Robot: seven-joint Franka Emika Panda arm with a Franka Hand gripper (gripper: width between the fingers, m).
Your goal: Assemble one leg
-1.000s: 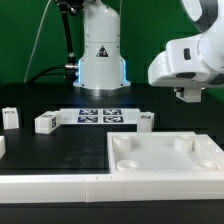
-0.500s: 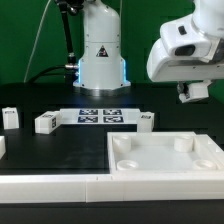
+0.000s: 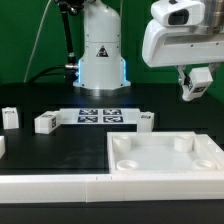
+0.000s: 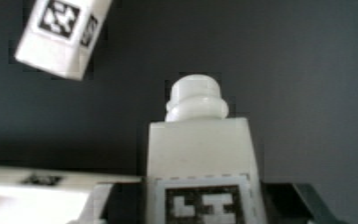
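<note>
My gripper point(image 3: 196, 90) hangs high at the exterior view's right, above the far right corner of the large white tray point(image 3: 160, 170). It is shut on a white leg point(image 3: 197, 79). In the wrist view the leg point(image 4: 202, 145) sits between the dark fingers point(image 4: 290, 196), with its marker tag close to the camera and its rounded peg pointing away. The gripper point(image 4: 202, 203) holds it clear of the black table. Another leg point(image 4: 64, 35) lies on the table below; in the exterior view it point(image 3: 147, 120) sits just behind the tray.
Two more white legs point(image 3: 45, 123) point(image 3: 10, 117) lie at the exterior view's left. The marker board point(image 3: 100, 115) lies in front of the robot base point(image 3: 100, 60). A white rail point(image 3: 50, 185) runs along the front. A tray corner point(image 4: 25, 185) shows in the wrist view.
The arm has risen and swung a little toward the exterior view's right, carrying the held leg upward. The legs on the table and the tray have not moved.
</note>
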